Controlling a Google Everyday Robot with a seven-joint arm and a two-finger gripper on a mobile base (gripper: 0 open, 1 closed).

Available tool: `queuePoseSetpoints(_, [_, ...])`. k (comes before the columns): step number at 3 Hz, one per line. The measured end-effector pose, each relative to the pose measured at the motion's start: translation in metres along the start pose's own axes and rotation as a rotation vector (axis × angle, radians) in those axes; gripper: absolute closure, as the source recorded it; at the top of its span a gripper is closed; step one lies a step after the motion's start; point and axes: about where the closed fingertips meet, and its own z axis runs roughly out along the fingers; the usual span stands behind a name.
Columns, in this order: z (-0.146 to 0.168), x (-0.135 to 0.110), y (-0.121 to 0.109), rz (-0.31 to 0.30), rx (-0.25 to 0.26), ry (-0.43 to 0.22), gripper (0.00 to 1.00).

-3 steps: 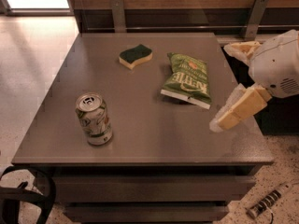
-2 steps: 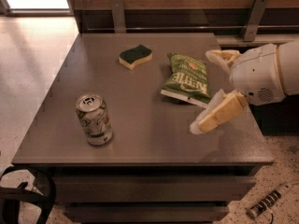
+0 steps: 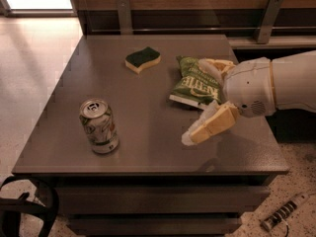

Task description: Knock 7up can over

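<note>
The 7up can (image 3: 98,126) stands upright on the front left of the grey table (image 3: 148,147), silver-white with green markings and its pull-tab top showing. My gripper (image 3: 193,101) reaches in from the right, over the table's right half and well to the right of the can. Its two tan fingers are spread open and empty. The lower finger (image 3: 210,125) points left towards the can. The upper finger (image 3: 215,67) lies over the chip bag.
A green chip bag (image 3: 193,83) lies at the right of centre, partly behind my gripper. A green and yellow sponge (image 3: 142,59) lies at the back. A power strip (image 3: 284,212) lies on the floor at right, a black object (image 3: 24,211) at bottom left.
My gripper has moved left across the table, from the right edge towards the can. The can, bag and sponge have not moved.
</note>
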Motion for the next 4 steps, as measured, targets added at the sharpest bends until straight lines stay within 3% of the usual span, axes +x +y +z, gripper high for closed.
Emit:
queuePoseSetpoints(2, [0.066, -0.006, 0.022, -0.001, -0.046, -0.155, 0.00])
queuePoseSetpoints(4, [0.127, -0.022, 0.041, 0.021, -0.137, -0.314, 0.00])
